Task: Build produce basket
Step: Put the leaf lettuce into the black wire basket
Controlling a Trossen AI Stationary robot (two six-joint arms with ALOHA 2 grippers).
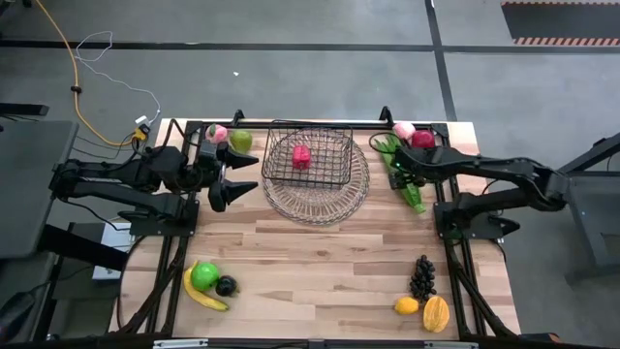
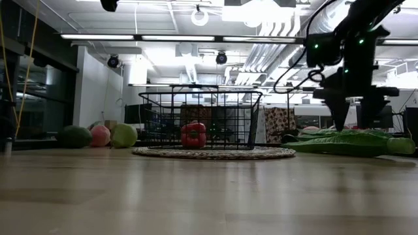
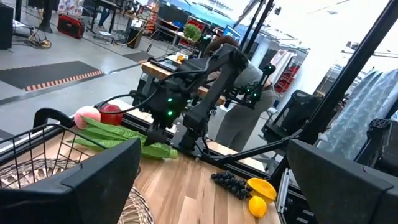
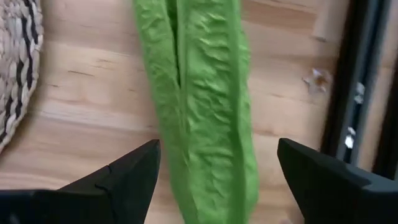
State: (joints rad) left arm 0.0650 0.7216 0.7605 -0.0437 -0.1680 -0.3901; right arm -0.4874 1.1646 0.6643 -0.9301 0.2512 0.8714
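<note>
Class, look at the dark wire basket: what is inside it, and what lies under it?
Inside the basket sits one red fruit. Under it lies a pale round woven tray, its middle partly covered.

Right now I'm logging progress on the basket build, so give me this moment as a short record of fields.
basket: dark wire, standing on the round woven tray
in basket: one red fruit
right gripper: open, above the green leafy bunch, fingers to either side of it, not closed on it
left gripper: open, empty, left of the basket
far left: pink peach, green apple
near left: banana, green apple, dark plum
near right: grapes, lemon, mango
</note>
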